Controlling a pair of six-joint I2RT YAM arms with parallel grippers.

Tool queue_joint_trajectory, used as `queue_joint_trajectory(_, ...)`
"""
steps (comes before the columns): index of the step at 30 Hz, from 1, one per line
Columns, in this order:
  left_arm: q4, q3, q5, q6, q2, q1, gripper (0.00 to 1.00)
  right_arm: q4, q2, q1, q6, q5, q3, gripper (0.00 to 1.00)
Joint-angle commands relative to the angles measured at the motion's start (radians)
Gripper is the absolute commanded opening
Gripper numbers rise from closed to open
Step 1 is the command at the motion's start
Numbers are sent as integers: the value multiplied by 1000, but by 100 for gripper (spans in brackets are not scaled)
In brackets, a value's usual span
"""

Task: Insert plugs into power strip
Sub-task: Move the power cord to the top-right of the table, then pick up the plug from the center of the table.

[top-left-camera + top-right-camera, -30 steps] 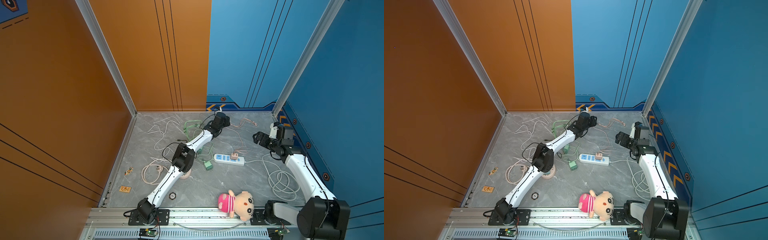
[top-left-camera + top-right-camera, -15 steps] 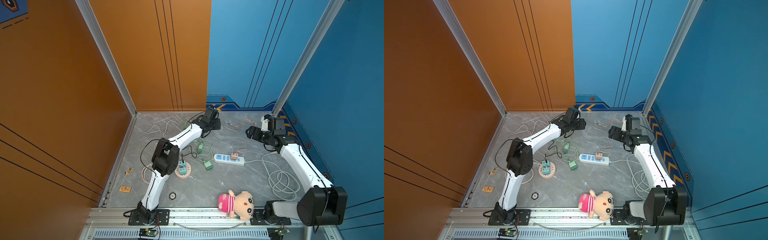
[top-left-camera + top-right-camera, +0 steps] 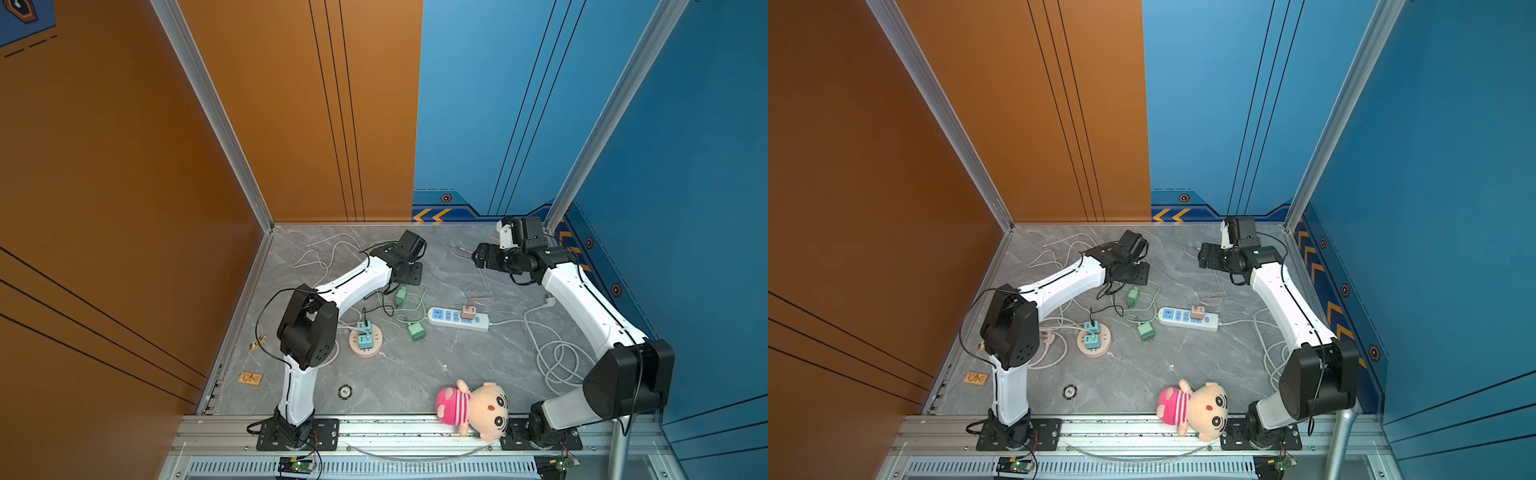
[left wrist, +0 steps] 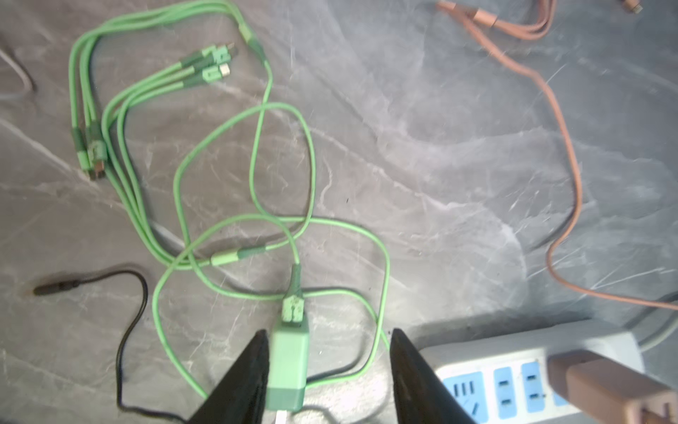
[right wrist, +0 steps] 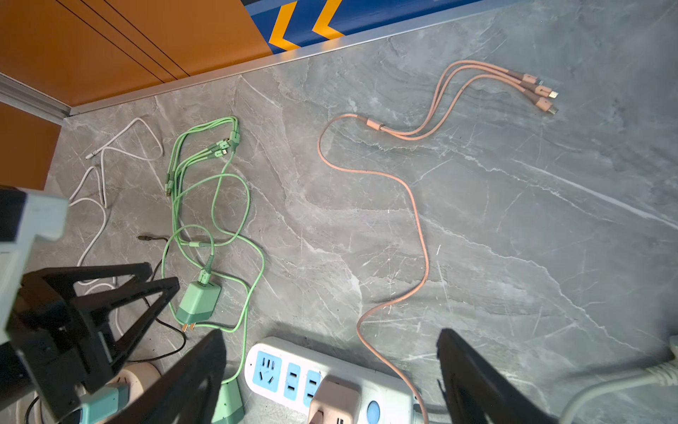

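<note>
Since a second ago the left arm's elbow has swung toward the orange wall, uncovering the round beige socket (image 3: 365, 353), where two teal plugs (image 3: 365, 329) stand inserted. Just right of it, the left gripper (image 4: 329, 332) hangs over a mint plug (image 4: 288, 367) lying on the grey table (image 3: 415, 374). Its jaws stand apart, with the plug below them and clear of both fingers. A second mint plug (image 3: 417, 331) lies nearby, prongs free. Next comes the white power strip (image 3: 442, 316), with the pale pink plug (image 3: 468, 311) seated in it. Farthest right, the right gripper (image 5: 332, 332), shifted inward, hovers wide open and empty, the strip showing between its jaws in the right wrist view.
</note>
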Motion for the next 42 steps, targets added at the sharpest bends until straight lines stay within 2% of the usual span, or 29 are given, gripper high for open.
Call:
queue_joint_trajectory(1,-71,-23,-54,13,-28,-15,55,-69,2,16,-30,36,38,92)
queue_joint_trajectory(5,-78,-39,-50,8,-3,-19,54,-111,28,32,-44,49,74,96)
queue_joint_trajectory(10,-88,-36,-44,-43,34,-8,54,-115,35,46,-48,29,84,96)
queue_joint_trajectory(18,-103,-47,-17,-50,79,-1,52,-120,27,58,-53,16,80,95)
queue_joint_trajectory(24,-101,-77,-41,-75,86,7,50,-124,28,78,-58,20,82,96)
queue_joint_trajectory(30,-101,-77,-33,-76,105,6,44,-124,29,87,-62,16,80,96)
queue_joint_trajectory(36,-101,-71,-15,-68,127,8,42,-126,31,93,-60,12,76,95)
queue_joint_trajectory(42,-100,-79,-37,-57,119,8,29,-127,25,98,-57,0,75,95)
